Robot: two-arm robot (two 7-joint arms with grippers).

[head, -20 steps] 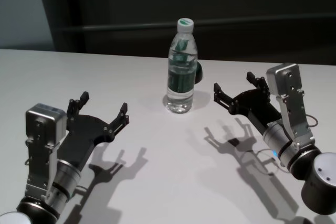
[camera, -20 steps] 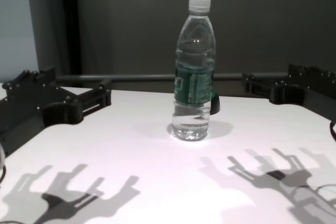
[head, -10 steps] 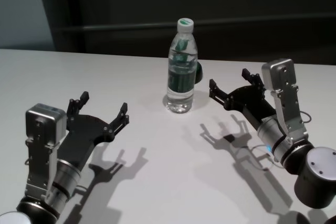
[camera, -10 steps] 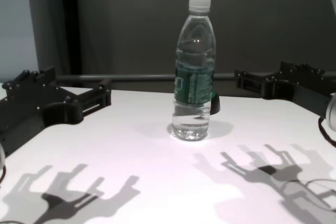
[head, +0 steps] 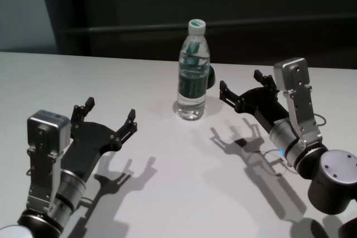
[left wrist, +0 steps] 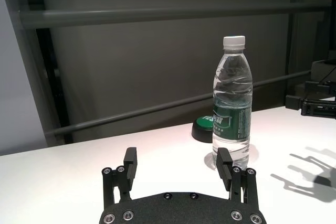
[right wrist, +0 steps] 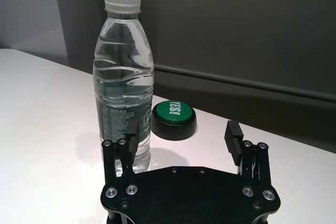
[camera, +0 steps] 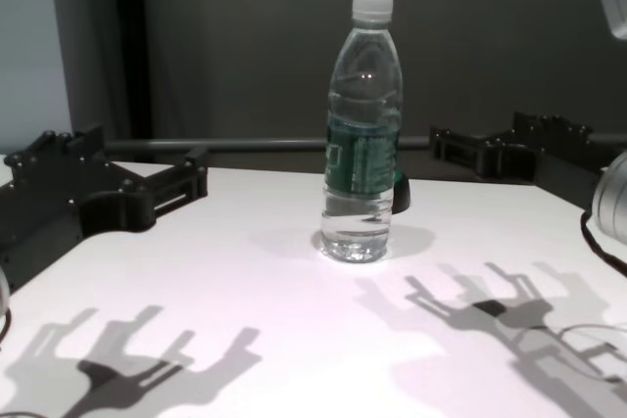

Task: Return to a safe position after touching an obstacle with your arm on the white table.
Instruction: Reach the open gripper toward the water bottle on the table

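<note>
On white table (head: pixel 167 193): bottle (head: pixel 193 71) upright; right tool (head: pixel 241 90) beside it, fingers apart

My right gripper (head: pixel 241 86) is closer to the bottle (head: pixel 193 71) than it was a second ago: across the three head views it slides leftward over the white table (head: pixel 167 160), and its near fingertip now sits just beside the bottle's right side, though I cannot tell whether they touch. My right forearm has swung in with it, and its shadow on the tabletop has shifted left toward the bottle's base. In the chest view my fingers (camera: pixel 460 147) reach further in.
</note>
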